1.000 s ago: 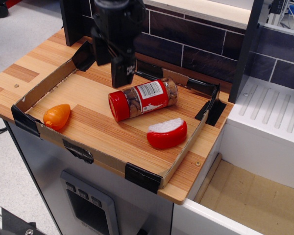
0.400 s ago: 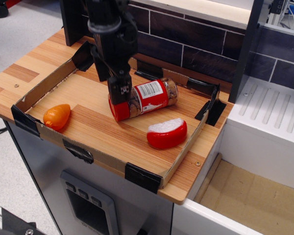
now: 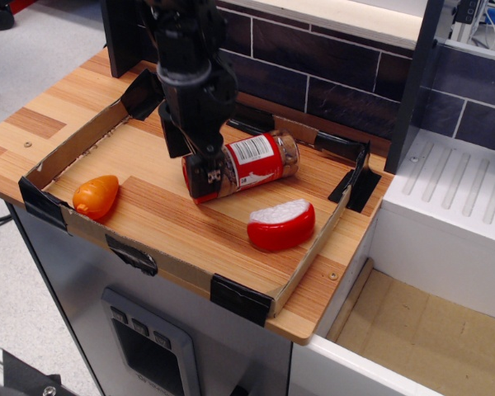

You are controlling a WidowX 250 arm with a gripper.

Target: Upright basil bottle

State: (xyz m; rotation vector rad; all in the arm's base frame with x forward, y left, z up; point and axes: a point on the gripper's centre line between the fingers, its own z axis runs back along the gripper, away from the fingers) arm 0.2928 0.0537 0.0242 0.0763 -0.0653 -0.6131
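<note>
The basil bottle (image 3: pixel 256 161) lies on its side in the middle of the wooden tray (image 3: pixel 173 239), label and barcode patch facing up, cap end towards the front left. My black gripper (image 3: pixel 205 177) has come down over the cap end. Its near finger (image 3: pixel 203 175) covers most of the red cap, of which only a sliver shows at the bottom. The far finger shows to the left, but I cannot tell whether the jaws are pressing on the bottle. The bottle still rests on the tray floor.
A red-and-white cheese wedge (image 3: pixel 281 224) lies just in front and to the right of the bottle. A small orange carrot toy (image 3: pixel 95 195) lies at the tray's left. Low cardboard walls with black tape corners (image 3: pixel 241 299) ring the tray. A white sink unit (image 3: pixel 454 198) stands at the right.
My gripper has dropped from above and behind the bottle down onto its cap end, now hiding the cap. The bottle has not visibly moved.
</note>
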